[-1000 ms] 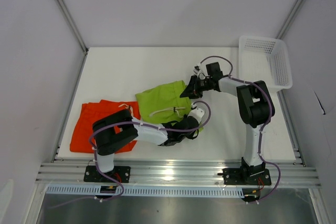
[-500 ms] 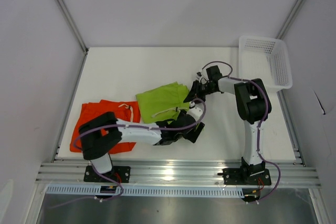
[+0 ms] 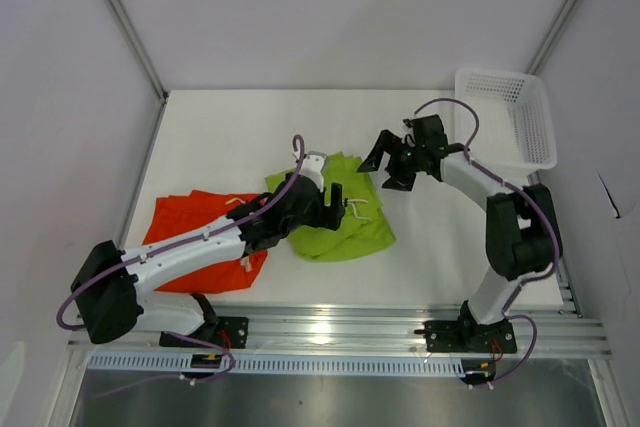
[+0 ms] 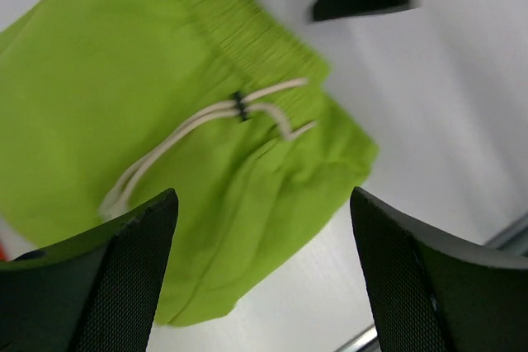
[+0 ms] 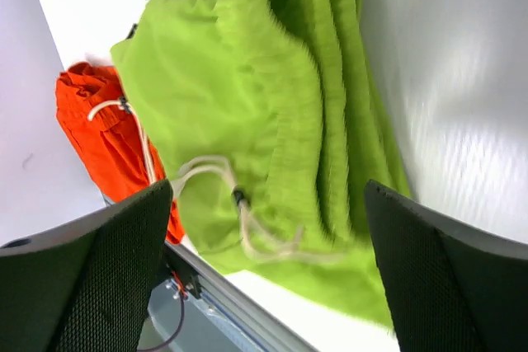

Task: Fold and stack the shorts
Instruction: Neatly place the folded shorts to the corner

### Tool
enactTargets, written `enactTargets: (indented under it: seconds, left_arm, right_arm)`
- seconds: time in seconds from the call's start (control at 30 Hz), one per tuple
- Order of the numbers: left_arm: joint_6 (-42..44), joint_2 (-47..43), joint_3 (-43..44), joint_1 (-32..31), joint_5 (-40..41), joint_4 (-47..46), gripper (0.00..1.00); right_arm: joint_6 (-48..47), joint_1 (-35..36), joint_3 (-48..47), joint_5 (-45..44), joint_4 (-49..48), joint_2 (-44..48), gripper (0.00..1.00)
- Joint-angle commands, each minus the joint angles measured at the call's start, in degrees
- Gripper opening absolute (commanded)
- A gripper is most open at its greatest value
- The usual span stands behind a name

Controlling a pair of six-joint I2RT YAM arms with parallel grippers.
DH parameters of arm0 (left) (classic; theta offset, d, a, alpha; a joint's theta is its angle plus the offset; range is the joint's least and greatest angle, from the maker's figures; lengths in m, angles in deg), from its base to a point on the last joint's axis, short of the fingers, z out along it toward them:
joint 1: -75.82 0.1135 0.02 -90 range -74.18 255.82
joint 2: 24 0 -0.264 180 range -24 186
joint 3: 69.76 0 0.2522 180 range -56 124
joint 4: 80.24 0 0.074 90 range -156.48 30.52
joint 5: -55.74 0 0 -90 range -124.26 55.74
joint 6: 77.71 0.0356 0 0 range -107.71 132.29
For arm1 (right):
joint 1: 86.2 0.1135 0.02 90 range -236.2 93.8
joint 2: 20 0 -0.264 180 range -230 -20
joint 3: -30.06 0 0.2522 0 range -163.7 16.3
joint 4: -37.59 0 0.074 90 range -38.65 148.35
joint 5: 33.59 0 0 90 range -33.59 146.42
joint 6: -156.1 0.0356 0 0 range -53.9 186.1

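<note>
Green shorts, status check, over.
Both open, empty: left pincer over the green shorts, right pincer beside them. Green shorts bunched on the table, not on the orange shorts. The basket sits far right, apart.

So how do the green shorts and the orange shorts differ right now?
The lime green shorts lie mid-table; the orange-red shorts lie at the left, by the near edge. The green pair is doubled over in layers; the orange pair looks spread flatter. The left arm crosses the orange pair lengthwise; its gripper overhangs the green pair. Both have pale drawstrings, and neither is gripped.
</note>
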Motion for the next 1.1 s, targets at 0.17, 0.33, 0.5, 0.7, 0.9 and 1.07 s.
enactTargets:
  seconds: [0.17,0.33,0.5,0.7,0.9,1.07]
  left_arm:
    - [-2.39,0.33,-6.94,4.57,-2.47,0.48,0.84]
    - [-3.45,4.46,-7.46,5.80,-5.81,-3.82,0.80]
    - [-3.28,6.22,-8.96,6.07,-7.57,-6.55,0.74]
    - [-2.92,4.47,-14.75,6.07,-9.42,-11.21,0.58]
    - [-4.41,4.29,-20.11,6.07,-12.58,-15.51,0.46]
    - [-7.49,6.84,-22.93,5.98,-18.29,-22.10,0.43]
  right_arm:
    - [17.04,7.05,13.35,-24.01,3.94,23.30,0.99]
    - [37.60,17.33,26.00,-37.71,3.07,36.64,0.99]
    - [51.33,29.03,34.36,-43.90,-1.67,40.99,1.00]
    - [51.70,31.23,36.66,-39.07,-11.34,33.63,1.00]
    - [53.72,31.85,39.56,-38.80,-22.23,29.22,1.00]
    - [54.95,33.69,39.56,-40.03,-23.74,27.63,0.99]
